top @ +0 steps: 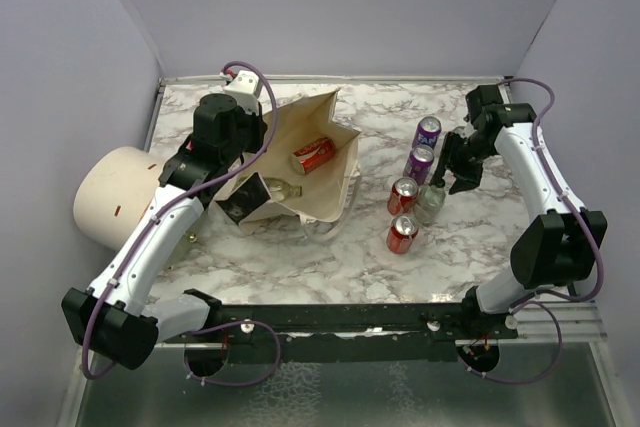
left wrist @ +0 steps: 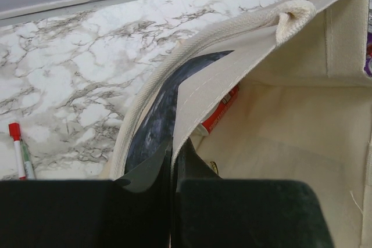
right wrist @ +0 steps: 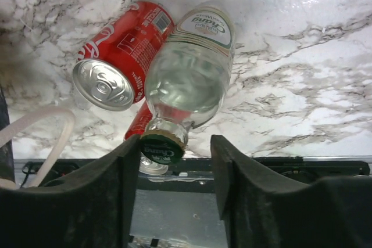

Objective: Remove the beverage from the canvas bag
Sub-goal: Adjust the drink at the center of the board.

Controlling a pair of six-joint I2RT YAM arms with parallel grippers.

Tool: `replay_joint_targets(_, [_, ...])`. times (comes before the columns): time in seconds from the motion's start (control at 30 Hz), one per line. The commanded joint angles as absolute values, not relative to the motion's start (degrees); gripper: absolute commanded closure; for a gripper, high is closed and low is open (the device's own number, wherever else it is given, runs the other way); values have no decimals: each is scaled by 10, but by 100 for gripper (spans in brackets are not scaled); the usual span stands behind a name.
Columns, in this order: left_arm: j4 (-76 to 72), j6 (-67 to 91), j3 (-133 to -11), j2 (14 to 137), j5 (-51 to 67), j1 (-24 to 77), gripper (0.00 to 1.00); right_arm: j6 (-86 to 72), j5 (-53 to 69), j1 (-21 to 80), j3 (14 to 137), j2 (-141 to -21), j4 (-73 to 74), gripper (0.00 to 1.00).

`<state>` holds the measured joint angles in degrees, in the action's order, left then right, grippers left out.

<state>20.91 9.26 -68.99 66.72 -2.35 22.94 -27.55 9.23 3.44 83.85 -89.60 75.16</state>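
Canvas bag [left wrist: 279, 137] cloth is pinched tight by the left pincer [left wrist: 173, 155], and the bag is laid open on the worktop [right wrist: 302, 56] with a red can [left wrist: 220, 111] seen inside. The right pincer [right wrist: 174, 143] is spread apart around the cap of a glass bottle [right wrist: 189, 79] stood beside red cans [right wrist: 119, 56].

top: overhead, whole table [top: 480, 247] | left wrist: close, canvas bag [left wrist: 290, 143] | right wrist: close, bottle [right wrist: 189, 79]
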Motion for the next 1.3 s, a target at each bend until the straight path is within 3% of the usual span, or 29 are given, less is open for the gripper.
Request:
replay_joint_targets(0.0, [185, 91, -723, 658, -13, 229, 100, -250, 124, 37, 847, -900, 730, 45])
replay_joint_targets(0.3, [190, 91, -723, 640, -28, 228, 100, -207, 90, 36, 897, -889, 722, 31])
replay_joint_targets(0.5, [162, 97, -716, 631, -18, 228, 100, -164, -3, 36, 924, -839, 704, 1])
replay_joint_targets(0.53, [155, 99, -714, 630, -13, 228, 100, -154, -9, 36, 915, -828, 691, 0])
replay_joint_targets(0.73, [132, 108, -706, 622, 1, 228, 100, -137, 34, 36, 881, -779, 609, 0])
replay_joint_targets(0.9, [113, 111, -687, 599, 14, 229, 100, -170, 136, 36, 861, -711, 459, 0])
replay_joint_targets(1.03, [100, 112, -677, 582, 39, 229, 100, -186, 242, 40, 862, -723, 418, 0])
replay_joint_targets(1.1, [92, 111, -671, 572, 49, 229, 100, -174, 269, 80, 864, -735, 404, 0])
replay_joint_targets(1.27, [84, 108, -656, 557, 52, 229, 100, -95, 184, 264, 859, -739, 344, 0])
